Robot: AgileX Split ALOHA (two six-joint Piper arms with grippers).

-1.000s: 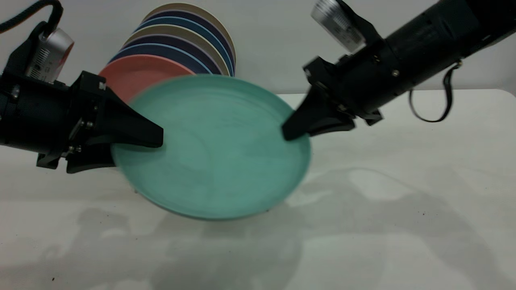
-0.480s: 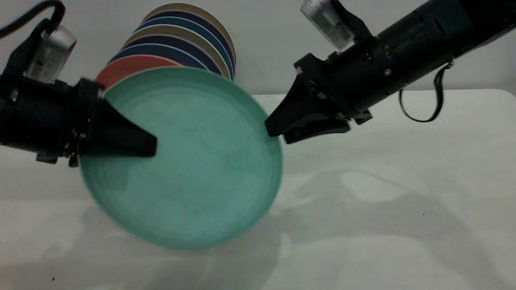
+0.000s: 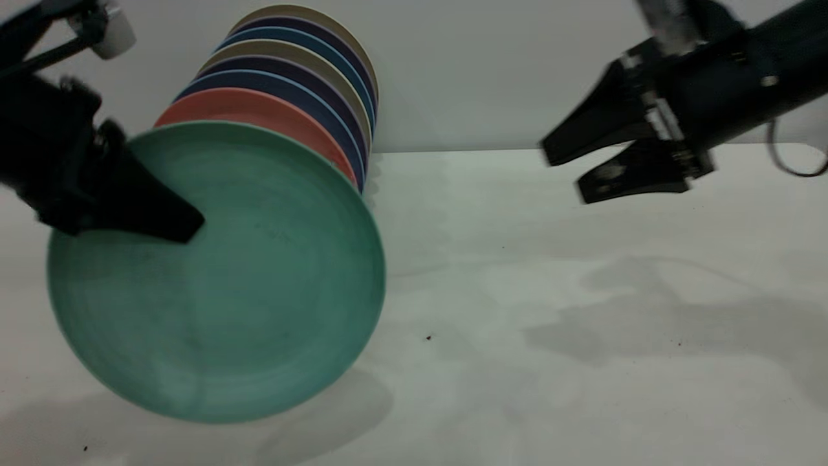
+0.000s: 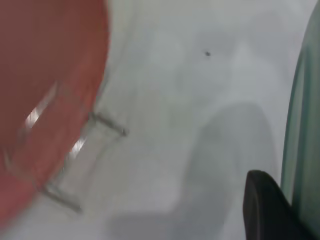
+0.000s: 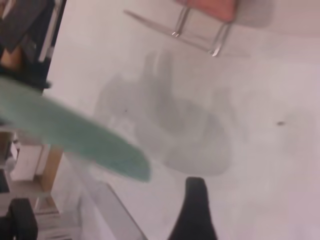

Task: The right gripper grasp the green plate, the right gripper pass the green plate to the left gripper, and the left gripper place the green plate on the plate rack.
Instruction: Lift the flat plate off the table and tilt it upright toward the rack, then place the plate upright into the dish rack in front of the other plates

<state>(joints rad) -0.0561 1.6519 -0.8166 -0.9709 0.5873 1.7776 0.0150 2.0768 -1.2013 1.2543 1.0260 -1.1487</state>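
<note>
The green plate [image 3: 220, 278] hangs tilted, nearly on edge, low at the left, in front of the row of plates. My left gripper [image 3: 191, 228] is shut on its upper left rim, with one finger across the plate's face. In the left wrist view one black finger [image 4: 265, 210] lies against the plate's edge [image 4: 302, 125]. My right gripper [image 3: 561, 175] is open and empty, high at the right, well clear of the plate. The plate rack's wire loops [image 4: 107, 125] show under the salmon plate [image 4: 45, 75] and also in the right wrist view [image 5: 195, 35]. In the exterior view the rack is hidden.
A row of upright plates stands at the back left: a salmon plate [image 3: 259, 110] in front, then navy and beige ones [image 3: 304, 58]. The white table [image 3: 550, 323] stretches to the right under the right arm.
The right gripper has let go of the green plate and pulled back up and to the right. The left gripper has carried the plate left and down, tilting it more upright.
</note>
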